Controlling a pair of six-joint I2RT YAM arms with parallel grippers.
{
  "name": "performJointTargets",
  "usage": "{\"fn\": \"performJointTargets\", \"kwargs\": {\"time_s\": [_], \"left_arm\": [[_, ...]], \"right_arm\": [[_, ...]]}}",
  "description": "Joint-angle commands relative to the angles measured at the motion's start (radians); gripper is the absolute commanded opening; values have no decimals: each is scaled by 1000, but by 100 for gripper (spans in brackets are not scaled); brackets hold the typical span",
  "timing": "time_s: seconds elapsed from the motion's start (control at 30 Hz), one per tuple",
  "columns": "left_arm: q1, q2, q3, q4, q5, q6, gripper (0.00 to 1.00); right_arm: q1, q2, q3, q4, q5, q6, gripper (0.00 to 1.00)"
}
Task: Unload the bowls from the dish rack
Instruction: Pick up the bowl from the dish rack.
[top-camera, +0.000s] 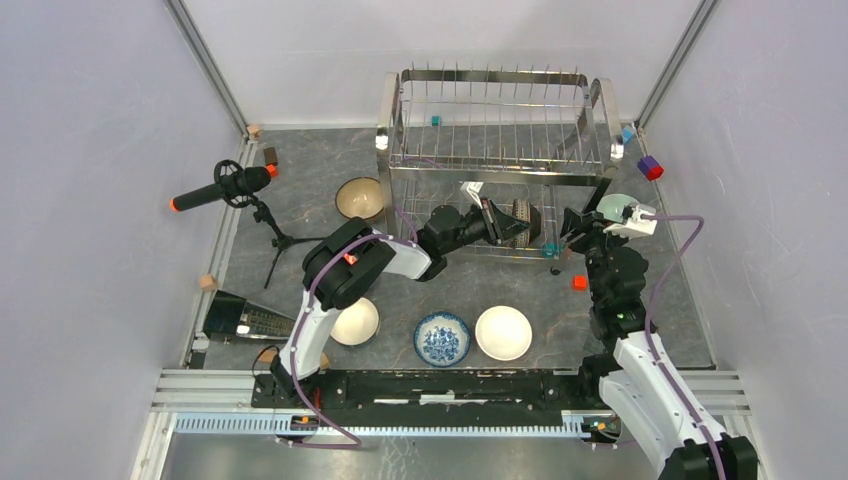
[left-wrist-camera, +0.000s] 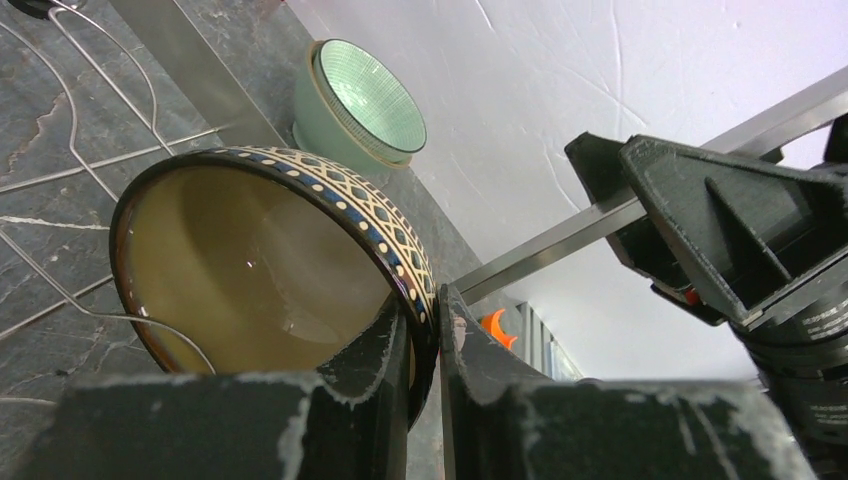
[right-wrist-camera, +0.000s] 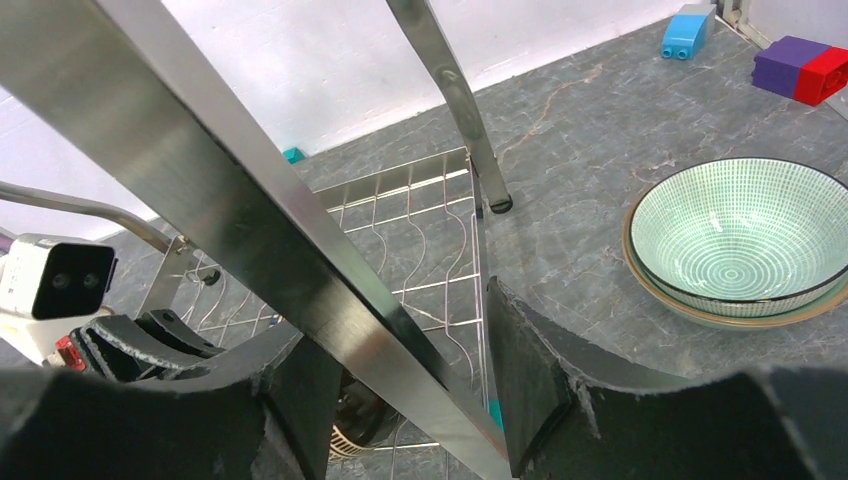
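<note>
Item under handling: brown bowl (left-wrist-camera: 250, 270), glazed ceramic with a dark patterned rim band, standing on edge in the lower tier of the dish rack (top-camera: 486, 178), just above centre of the top view. Assessment: rigid, moderately heavy for its size, slick-glazed and liable to chip against the wire tines. The rim is the only accessible hold while it stands on edge, and a thin pinch there may let it swivel. Left gripper (left-wrist-camera: 422, 322): clamped on the rim, one finger inside the bowl and one outside, at lower centre of the left wrist view; the wire tines lie at the left of that view. Left arm: elbow bent at centre left of the top view, forearm running right into the lower tier. Right gripper (right-wrist-camera: 400, 320): jaws apart and holding nothing, with a steel bar of the rack crossing between the fingers; contact with the bar cannot be determined. Right arm: rising from the lower right corner of the top view, wrist just right of the rack's lower tier. Other bowls noted: pale green bowl (right-wrist-camera: 745, 235) nested in a brown-rimmed one on the table at right of the right wrist view. The blue-and-white bowl (top-camera: 442, 338) and white bowl (top-camera: 503, 332) sit on the table near the bottom edge.
</note>
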Motion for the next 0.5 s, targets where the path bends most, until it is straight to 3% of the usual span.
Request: {"fn": "performJointTargets", "kwargs": {"time_s": [0.0, 0.47], "left_arm": [[9, -55, 25, 353, 35, -117, 2], [25, -77, 0, 425, 50, -207, 2]], "right_arm": [[-10, -24, -16, 55, 28, -2, 58], [-10, -45, -24, 49, 26, 6, 59]]}}
